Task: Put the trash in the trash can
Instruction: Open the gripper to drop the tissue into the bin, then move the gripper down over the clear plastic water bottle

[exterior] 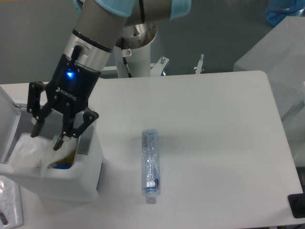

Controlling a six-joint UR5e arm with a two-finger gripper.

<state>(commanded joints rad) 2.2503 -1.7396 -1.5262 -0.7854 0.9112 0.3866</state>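
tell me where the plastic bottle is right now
The plastic bottle lies flat on the table, near the front edge at the middle of the camera view, right of the trash can and apart from it.

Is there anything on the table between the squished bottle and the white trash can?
No. The camera view shows only bare table between the bottle and the trash can.

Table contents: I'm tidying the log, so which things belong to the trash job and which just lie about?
Job:
crushed clear bluish plastic bottle
crumpled white plastic wrapper
white boxy plastic trash can
open black two-finger gripper

Lying about:
flat clear packet, front left edge
black object, right edge
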